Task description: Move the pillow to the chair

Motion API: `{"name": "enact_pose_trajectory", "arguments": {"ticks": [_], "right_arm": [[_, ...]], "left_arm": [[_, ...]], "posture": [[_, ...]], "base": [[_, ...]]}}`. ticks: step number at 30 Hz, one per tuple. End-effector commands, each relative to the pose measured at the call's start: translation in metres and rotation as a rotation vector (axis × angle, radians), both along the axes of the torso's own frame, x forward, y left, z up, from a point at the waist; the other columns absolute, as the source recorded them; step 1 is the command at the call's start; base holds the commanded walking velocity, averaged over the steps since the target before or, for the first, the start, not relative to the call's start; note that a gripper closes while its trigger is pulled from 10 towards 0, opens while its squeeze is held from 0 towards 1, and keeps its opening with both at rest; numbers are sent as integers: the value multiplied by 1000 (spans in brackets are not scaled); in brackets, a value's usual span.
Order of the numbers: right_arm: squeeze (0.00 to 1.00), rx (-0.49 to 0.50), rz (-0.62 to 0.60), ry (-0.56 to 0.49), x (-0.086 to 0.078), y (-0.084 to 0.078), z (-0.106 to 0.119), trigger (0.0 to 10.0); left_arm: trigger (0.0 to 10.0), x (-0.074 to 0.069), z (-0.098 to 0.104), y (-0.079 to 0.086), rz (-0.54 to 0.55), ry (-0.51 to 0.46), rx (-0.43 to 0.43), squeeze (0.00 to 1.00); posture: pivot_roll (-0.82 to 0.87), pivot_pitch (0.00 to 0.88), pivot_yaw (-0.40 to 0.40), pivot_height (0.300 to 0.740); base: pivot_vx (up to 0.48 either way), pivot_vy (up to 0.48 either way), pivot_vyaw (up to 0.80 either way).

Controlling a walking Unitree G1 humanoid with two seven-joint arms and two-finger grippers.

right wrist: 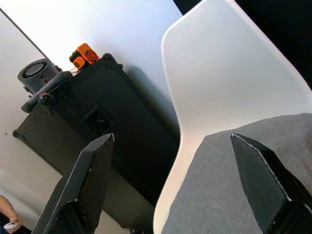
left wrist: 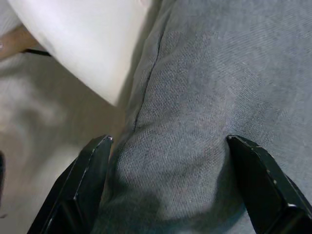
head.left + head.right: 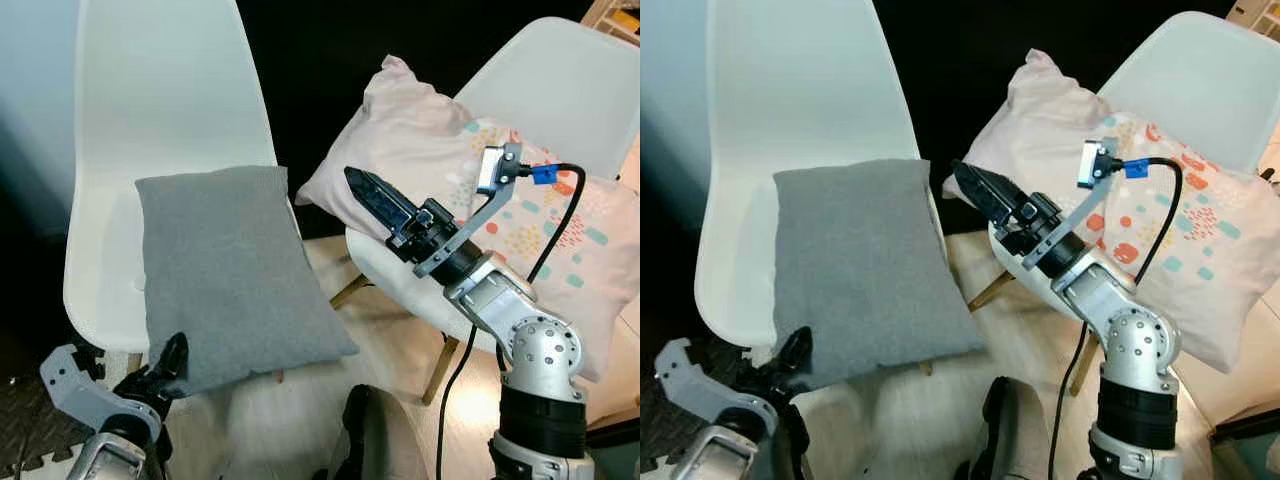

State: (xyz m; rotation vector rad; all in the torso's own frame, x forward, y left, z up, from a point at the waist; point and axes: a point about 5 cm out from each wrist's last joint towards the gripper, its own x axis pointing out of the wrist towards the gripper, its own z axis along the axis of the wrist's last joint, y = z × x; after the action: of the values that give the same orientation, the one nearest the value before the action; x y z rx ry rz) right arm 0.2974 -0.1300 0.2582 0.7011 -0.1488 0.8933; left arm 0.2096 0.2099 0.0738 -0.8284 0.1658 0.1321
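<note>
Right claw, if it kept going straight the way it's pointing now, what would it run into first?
Most likely the grey pillow on the left white chair. The right claw hangs open in the air between the chairs, aimed at that chair's backrest and the pillow's top edge. Depth is unclear, so the backrest might come first.

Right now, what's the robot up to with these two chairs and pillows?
A grey pillow lies on the left white chair, its front corner overhanging the seat. The left gripper is open around that near corner. The right gripper hangs open in the air between the chairs. A patterned pink pillow leans on the right chair.
</note>
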Motion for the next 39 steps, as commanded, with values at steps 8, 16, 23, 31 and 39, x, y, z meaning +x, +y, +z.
{"name": "enact_pose_trajectory", "arguments": {"ticks": [8,16,23,31,39], "right_arm": [[0,-9,-17,-2,-1,-6,1,10000],[0,-20,-17,-8,-1,-8,5,10000],[0,-24,-20,-14,0,-10,7,10000],[0,-20,-16,-20,1,-7,7,10000],[0,-9,-10,-22,2,-4,7,10000]], "left_arm": [[3137,11,-18,18,-4,-1,11,0],[0,32,-6,35,-6,-86,57,0],[0,42,9,47,17,-118,132,0],[0,52,55,79,156,-42,656,0],[0,47,124,106,431,-11,1248,0]], "posture": [[-79,214,-184,301],[-98,214,-191,301],[-96,205,-193,301],[-79,188,-192,301],[-66,180,-187,301]], "base": [[0,0,0],[0,0,0],[0,0,0],[0,0,0],[0,0,0]]}}
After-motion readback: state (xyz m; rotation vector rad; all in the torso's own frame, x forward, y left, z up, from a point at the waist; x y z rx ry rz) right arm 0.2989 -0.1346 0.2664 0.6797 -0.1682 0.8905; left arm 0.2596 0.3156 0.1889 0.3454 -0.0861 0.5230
